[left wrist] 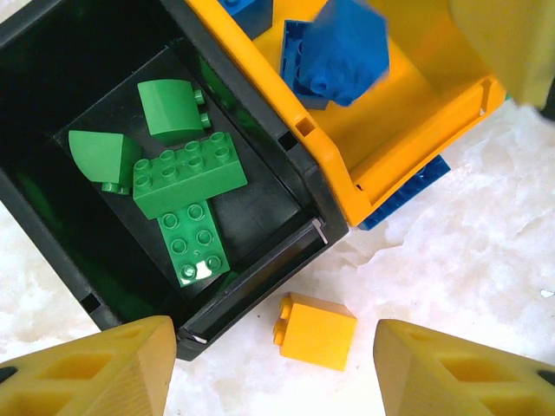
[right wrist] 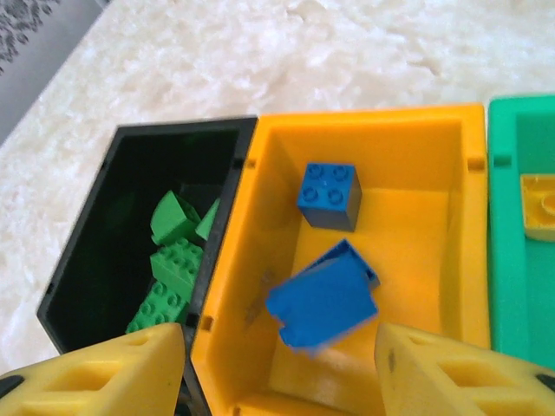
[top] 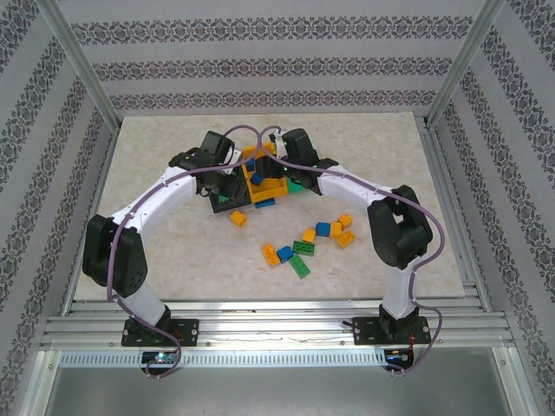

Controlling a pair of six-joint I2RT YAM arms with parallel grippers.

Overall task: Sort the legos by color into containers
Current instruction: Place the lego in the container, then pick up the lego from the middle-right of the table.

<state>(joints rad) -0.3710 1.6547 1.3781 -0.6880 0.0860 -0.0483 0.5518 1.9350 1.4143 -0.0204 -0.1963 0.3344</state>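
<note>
Blue brick blurred, apparently mid-drop into orange bin beside second blue brick; right gripper above, jaws wide, empty. Green bricks in black bin, yellow piece in green bin. Left gripper wide, empty, over black bin. Around ten loose legos left; roughly half sorted, I judge.

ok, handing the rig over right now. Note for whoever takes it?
Left hand: open, over the black bin.
Right hand: open over the orange bin; blurred blue brick below it, apparently falling in.
Done: green bricks in black bin, second blue brick in orange bin, yellow piece in green bin.
Left: roughly ten loose bricks, mixed colours.
</note>
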